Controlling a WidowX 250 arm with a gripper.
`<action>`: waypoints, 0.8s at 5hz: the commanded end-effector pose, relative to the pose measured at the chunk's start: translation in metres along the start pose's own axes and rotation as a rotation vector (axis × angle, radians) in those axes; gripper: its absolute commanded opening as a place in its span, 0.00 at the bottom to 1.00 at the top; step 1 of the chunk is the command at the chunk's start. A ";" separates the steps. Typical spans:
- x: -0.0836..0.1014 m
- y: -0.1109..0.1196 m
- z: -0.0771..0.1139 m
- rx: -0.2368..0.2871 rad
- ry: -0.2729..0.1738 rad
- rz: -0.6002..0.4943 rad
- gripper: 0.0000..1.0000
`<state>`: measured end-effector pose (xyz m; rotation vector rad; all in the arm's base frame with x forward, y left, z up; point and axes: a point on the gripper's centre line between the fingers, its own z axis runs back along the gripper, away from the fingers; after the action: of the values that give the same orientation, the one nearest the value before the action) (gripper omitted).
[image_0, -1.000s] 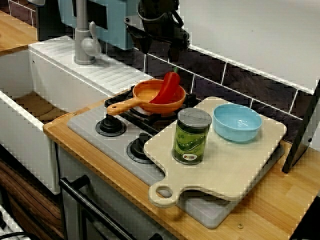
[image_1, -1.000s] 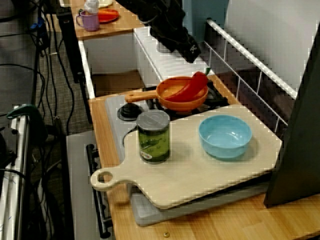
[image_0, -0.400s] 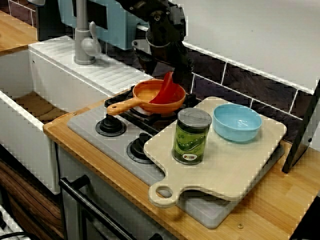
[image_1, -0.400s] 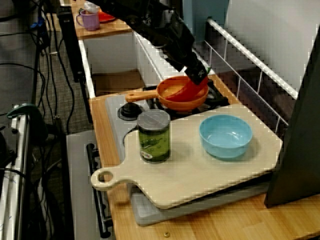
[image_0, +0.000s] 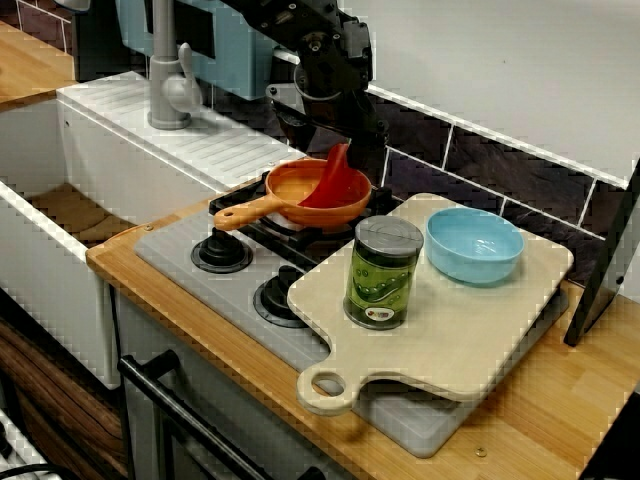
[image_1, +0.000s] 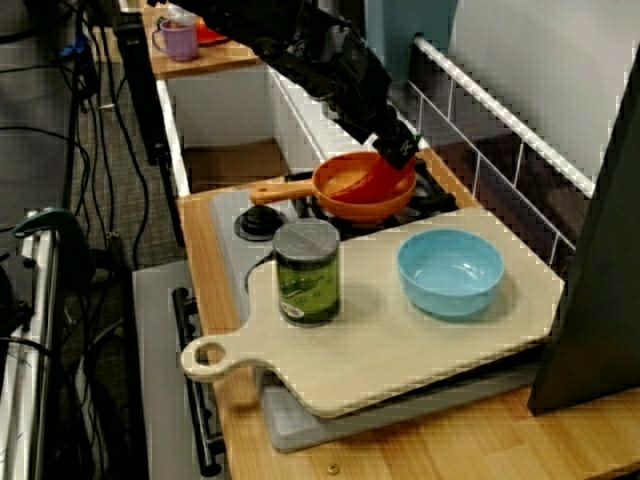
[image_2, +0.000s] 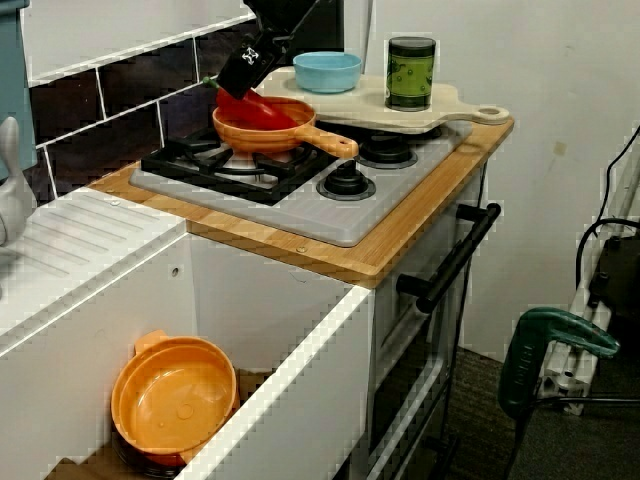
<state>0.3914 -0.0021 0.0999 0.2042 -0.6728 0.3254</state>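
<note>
Leaning in the orange pan (image_0: 318, 214) on the stove (image_0: 180, 252), the red pepper (image_0: 335, 185) looked light, smooth and probably slippery, best taken at its broad upper end, where the claw (image_0: 354, 154) sat, though I could not tell whether its jaws had closed.

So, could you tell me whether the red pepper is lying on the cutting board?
No, the red pepper leans inside the orange pan on the stove, apart from the cutting board.
</note>
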 end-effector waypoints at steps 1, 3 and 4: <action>0.012 0.005 0.009 0.007 -0.017 0.050 1.00; 0.014 0.011 0.009 0.017 0.001 0.094 1.00; 0.015 0.014 0.011 0.016 -0.005 0.119 1.00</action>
<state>0.3871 0.0092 0.0942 0.1989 -0.6241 0.4315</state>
